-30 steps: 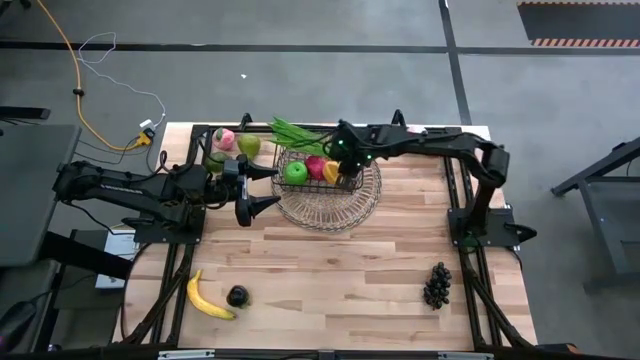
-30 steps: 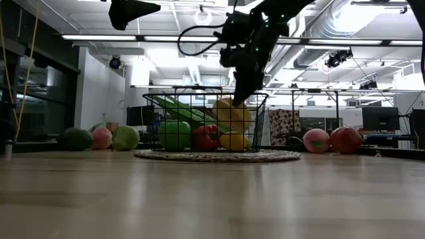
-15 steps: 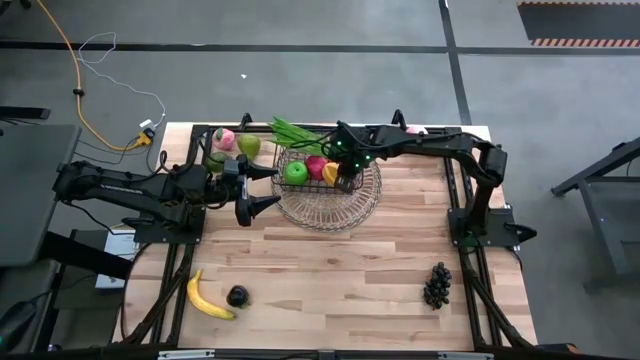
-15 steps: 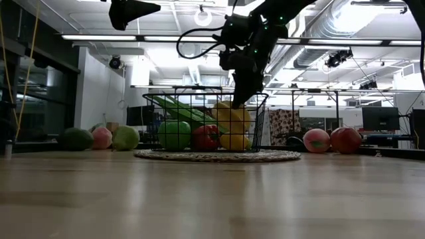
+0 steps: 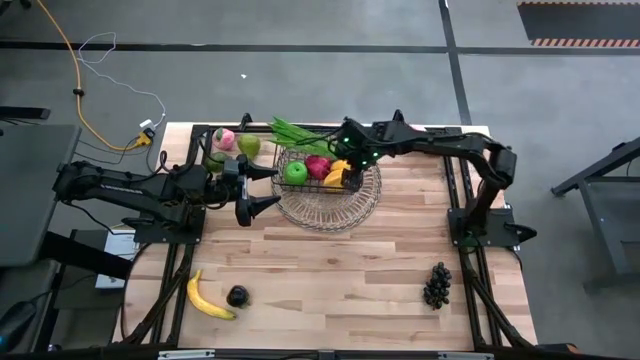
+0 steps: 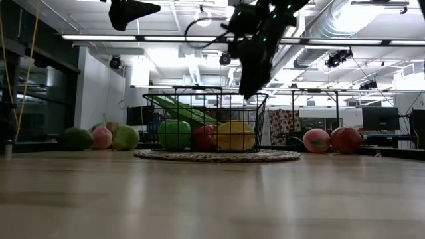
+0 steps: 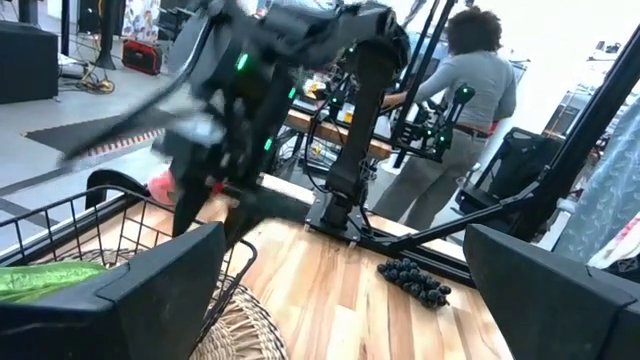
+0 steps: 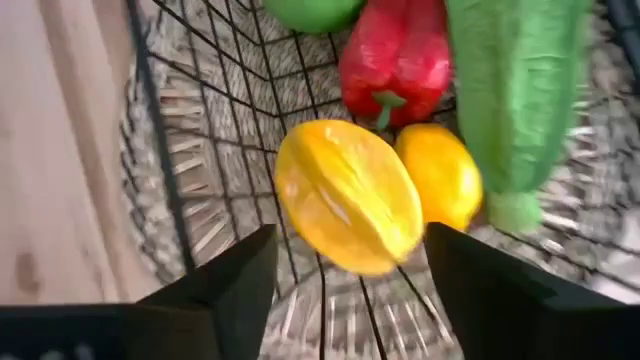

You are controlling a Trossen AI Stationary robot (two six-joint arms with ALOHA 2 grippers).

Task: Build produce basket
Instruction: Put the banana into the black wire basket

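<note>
Hand: right hand (image 6: 251, 83) has opened wide and lifted above the dark thin-wire rectangular basket (image 6: 260, 119).
Fruit: released yellow-orange mango (image 8: 348, 196) now lies inside, beside the red pepper (image 8: 396, 55).
Left hand (image 5: 262, 189): wide, waiting beside the basket.
Left over: yellow banana (image 5: 207, 298), dark grape bunch (image 5: 437, 285) on the wooden table (image 5: 330, 285).

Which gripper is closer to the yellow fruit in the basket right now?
Right. The right gripper hangs open directly above the yellow fruit in the basket. The left gripper waits open beside the basket's left end, well off the fruit.
</note>
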